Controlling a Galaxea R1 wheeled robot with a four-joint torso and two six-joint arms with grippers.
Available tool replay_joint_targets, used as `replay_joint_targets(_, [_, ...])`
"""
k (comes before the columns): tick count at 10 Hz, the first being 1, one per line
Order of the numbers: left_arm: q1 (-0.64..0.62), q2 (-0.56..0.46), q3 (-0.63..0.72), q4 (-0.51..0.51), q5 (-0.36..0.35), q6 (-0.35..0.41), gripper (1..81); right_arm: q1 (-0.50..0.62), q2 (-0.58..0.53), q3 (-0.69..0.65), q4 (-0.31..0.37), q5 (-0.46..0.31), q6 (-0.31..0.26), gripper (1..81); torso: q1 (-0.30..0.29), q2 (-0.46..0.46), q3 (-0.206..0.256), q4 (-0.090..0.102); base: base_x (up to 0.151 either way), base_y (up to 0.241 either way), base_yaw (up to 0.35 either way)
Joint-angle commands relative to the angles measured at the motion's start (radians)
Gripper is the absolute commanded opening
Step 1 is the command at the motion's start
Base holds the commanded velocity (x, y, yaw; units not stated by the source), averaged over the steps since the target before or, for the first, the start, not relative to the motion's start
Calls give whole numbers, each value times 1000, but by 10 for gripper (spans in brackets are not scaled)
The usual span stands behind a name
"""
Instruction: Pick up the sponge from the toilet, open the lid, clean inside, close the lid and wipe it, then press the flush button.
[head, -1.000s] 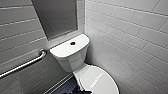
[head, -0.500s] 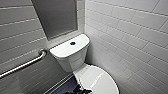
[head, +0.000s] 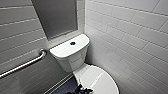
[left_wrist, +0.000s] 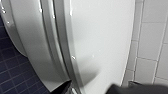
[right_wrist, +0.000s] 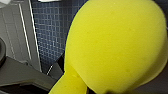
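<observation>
Bright yellow sponge (right_wrist: 112, 50); white toilet (head: 72, 57); floor (right_wrist: 50, 30) dark-blue small tiles.

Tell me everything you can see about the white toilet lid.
The smooth white oval plastic toilet lid looks glossy, with streaks of reflected light. It lies shut, flat over the white ceramic bowl, its back edge meeting the rounded white tank, one side close to the white tiled wall. In the left wrist view a soft shadow crosses it.
</observation>
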Motion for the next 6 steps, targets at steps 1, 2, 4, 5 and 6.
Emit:
replay_joint_targets(1, [-109,33,8,-6,20,-3,811,3,-31,13,-30,-34,3,10,0,0,0,0,0,0,0])
replay_joint_targets(2, [-111,43,-8,-6,22,-3,811,5,-31,11,-30,-34,3,10,0,0,0,0,0,0,0])
replay_joint_targets(4, [-117,63,-29,-5,22,-3,811,5,-31,11,-30,-34,2,10,0,0,0,0,0,0,0])
replay_joint_targets(5, [-120,72,-43,-5,22,-3,811,5,-30,8,-30,-34,2,10,0,0,0,0,0,0,0])
replay_joint_targets(6, [-125,83,-55,-5,22,-3,811,5,-27,6,-30,-34,2,10,0,0,0,0,0,0,0])
